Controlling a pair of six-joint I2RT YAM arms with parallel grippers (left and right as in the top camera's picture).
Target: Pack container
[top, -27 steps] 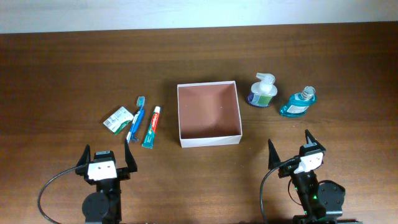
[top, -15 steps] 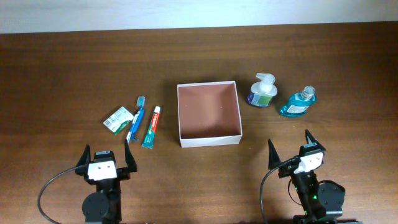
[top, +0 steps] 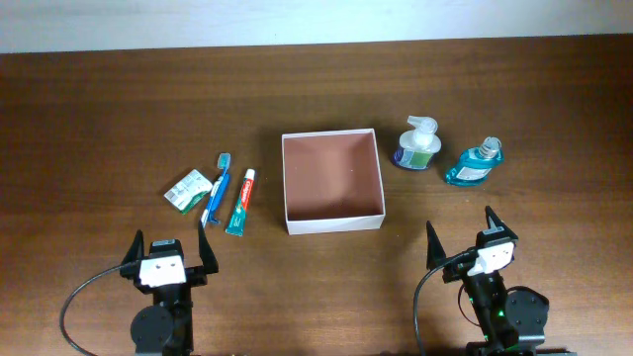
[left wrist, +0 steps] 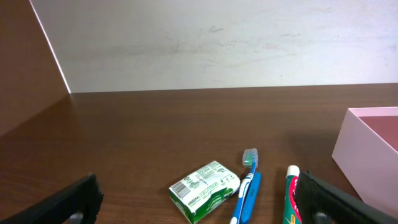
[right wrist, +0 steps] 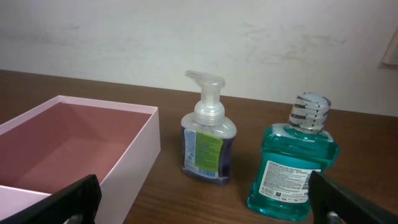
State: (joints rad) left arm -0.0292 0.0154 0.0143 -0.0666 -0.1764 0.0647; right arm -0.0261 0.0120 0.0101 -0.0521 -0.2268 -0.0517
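Note:
The container [top: 332, 220], a shallow square white-walled box with a reddish-brown floor, sits at the table's middle and holds nothing; its wall shows in the left wrist view [left wrist: 364, 146] and right wrist view [right wrist: 134, 155]. Left of it lie a green soap box [top: 187, 190] [left wrist: 204, 190], a blue toothbrush [top: 217, 188] [left wrist: 247, 186] and a toothpaste tube [top: 240, 201] [left wrist: 291, 198]. Right of it stand a pump soap bottle [top: 418, 144] [right wrist: 208, 134] and a teal mouthwash bottle [top: 475, 164] [right wrist: 292, 165]. My left gripper [top: 169, 254] [left wrist: 199, 199] and right gripper [top: 458, 236] [right wrist: 205, 199] are open, empty, near the front edge.
The dark wooden table [top: 99, 119] runs back to a pale wall [top: 297, 20]. Cables loop beside each arm base at the front edge.

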